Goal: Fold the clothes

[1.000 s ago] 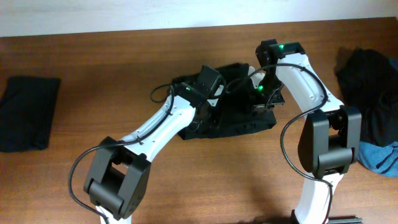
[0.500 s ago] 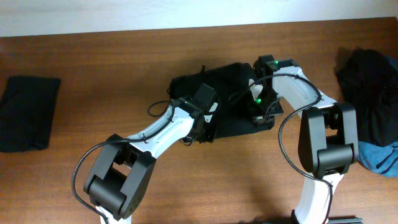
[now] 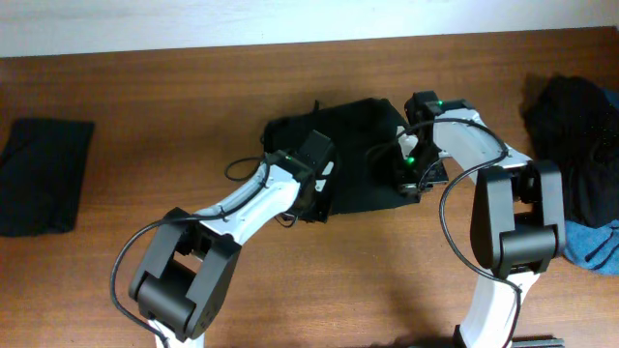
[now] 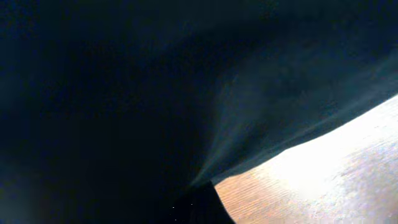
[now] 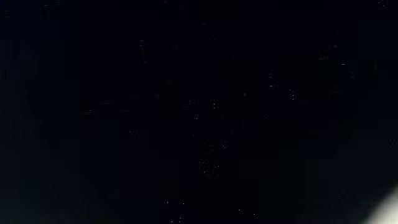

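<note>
A black garment lies folded at the table's middle. My left gripper is at its front left corner. In the left wrist view the black fabric drapes over the camera and draws to a pinch at my dark finger, so that gripper is shut on it. My right gripper is at the garment's front right corner. The right wrist view shows only dark fabric, and the jaws are hidden in it.
A folded black garment lies at the far left. A heap of black clothes with a blue garment sits at the right edge. Bare wooden table shows in front of the garment.
Both grippers have moved from the garment's middle toward the table's front, drawing the fabric with them. The garment now lies flatter and smoother, with both grippers at its front edge.
</note>
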`<control>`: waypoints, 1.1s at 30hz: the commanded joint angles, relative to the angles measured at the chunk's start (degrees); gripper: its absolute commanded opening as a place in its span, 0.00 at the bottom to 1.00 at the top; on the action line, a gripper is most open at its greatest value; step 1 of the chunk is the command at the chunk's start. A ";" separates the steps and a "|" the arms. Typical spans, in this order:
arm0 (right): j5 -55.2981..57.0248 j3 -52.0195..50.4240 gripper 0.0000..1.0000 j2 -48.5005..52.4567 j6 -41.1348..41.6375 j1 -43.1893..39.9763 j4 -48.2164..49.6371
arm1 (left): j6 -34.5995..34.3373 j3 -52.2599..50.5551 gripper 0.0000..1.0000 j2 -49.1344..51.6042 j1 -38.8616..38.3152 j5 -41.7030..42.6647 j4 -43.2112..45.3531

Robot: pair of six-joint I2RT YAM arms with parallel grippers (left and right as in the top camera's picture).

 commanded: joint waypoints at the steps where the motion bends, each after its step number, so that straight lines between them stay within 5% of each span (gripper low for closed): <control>1: 1.70 5.97 0.04 -0.17 0.55 -0.63 -3.02 | -0.26 5.42 0.01 -3.32 2.16 -3.48 -3.06; 5: 1.75 13.81 0.05 -0.24 0.55 -0.96 -8.61 | 1.88 11.96 0.10 -6.67 3.67 -3.52 -6.49; 10: 1.75 24.22 0.17 -0.24 0.55 -3.67 -14.34 | 1.86 16.63 0.66 -8.79 7.34 -5.40 -9.75; 13: 1.77 27.23 0.62 -0.24 0.52 -6.10 -15.37 | 1.62 17.11 0.79 -8.85 10.60 -5.33 -11.28; 15: 1.99 27.50 0.82 -0.24 0.50 -7.93 -15.26 | 1.62 16.68 0.80 -8.61 12.63 -5.22 -11.91; 18: 1.97 27.06 0.96 -0.11 0.52 -11.19 -14.82 | 1.73 15.19 0.99 -7.98 15.41 -3.37 -11.98; 33: 3.06 26.51 0.99 -0.09 0.28 -22.80 -10.36 | 8.96 11.56 0.99 6.86 23.28 19.17 -9.46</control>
